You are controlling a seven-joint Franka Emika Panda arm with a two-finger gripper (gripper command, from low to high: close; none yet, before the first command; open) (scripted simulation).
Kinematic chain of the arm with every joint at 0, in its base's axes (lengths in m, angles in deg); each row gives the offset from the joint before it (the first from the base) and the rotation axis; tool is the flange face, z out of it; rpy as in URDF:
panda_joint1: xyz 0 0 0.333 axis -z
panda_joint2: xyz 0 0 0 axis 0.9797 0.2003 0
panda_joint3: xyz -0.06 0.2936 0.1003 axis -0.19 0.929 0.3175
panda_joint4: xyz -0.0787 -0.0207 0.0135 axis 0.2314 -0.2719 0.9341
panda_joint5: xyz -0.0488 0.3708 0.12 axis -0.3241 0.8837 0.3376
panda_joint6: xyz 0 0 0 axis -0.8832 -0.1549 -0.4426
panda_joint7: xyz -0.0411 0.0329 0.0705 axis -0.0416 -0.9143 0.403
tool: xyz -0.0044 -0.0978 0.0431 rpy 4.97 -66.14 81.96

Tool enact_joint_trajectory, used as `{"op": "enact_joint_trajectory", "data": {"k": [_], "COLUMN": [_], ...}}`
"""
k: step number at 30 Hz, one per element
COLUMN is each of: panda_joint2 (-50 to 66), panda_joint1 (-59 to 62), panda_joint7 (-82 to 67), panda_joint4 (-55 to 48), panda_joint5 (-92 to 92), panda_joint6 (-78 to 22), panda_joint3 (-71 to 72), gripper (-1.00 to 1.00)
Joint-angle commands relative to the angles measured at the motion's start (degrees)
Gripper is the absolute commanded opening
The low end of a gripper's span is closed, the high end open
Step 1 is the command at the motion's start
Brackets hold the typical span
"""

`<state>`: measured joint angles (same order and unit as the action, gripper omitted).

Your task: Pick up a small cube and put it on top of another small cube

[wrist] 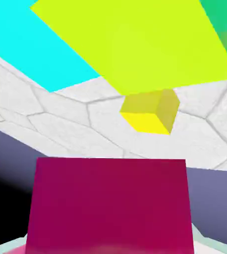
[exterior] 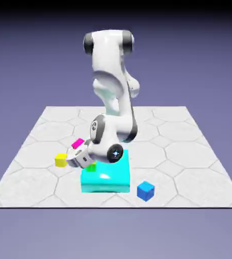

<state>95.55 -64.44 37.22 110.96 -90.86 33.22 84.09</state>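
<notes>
The table point(exterior: 32, 152) is pale grey stone scored into hexagonal tiles, matte and faintly mottled. Taken from the exterior view's left, four small, flat-coloured, sharp-edged cubes show: one yellow cube point(exterior: 61, 160), one magenta cube point(exterior: 78, 143) just beyond it at about one o'clock, one green cube point(exterior: 91, 167) tucked under the hand at the near left corner of a single glossy cyan slab point(exterior: 110, 177), and one blue cube point(exterior: 145, 190) at the slab's four o'clock. The smooth white gripper point(exterior: 76, 160) sits low between the yellow and green cubes, its jaws apart. In the hand view the magenta cube point(wrist: 110, 203) fills the bottom, large and dark pink; whether it is gripped I cannot tell.
</notes>
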Motion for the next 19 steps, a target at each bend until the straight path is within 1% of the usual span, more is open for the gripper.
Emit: {"op": "enact_joint_trajectory", "data": {"k": [1, 7, 9, 12, 13, 14, 15, 18, 19], "panda_joint2": [0.86, 6.01, 6.22, 7.89, 7.97, 7.97, 7.97, 6.3, 6.22], "panda_joint1": [0.1, 0.74, 0.76, 2.84, 2.94, 2.94, 2.94, 0.86, 0.76], "panda_joint7": [2.49, 17.45, 18.06, 20.25, 20.35, 20.35, 20.35, 18.16, 18.06], "panda_joint4": [0.31, 2.14, 2.21, 7.82, 8.08, 8.08, 8.08, 2.47, 2.21], "panda_joint5": [0.58, 4.56, 4.72, 2.23, 2.11, 2.11, 2.11, 4.61, 4.72], "panda_joint6": [1.17, 7.94, 8.22, 15.69, 16.04, 16.04, 16.04, 8.57, 8.22], "panda_joint3": [-2.06, -14.45, -14.95, -16.31, -16.37, -16.37, -16.37, -15.02, -14.95], "gripper": [-1.0, -1.0, -1.0, -1.0, -1.0, 1.0, 1.0, 1.0, 1.0]}}
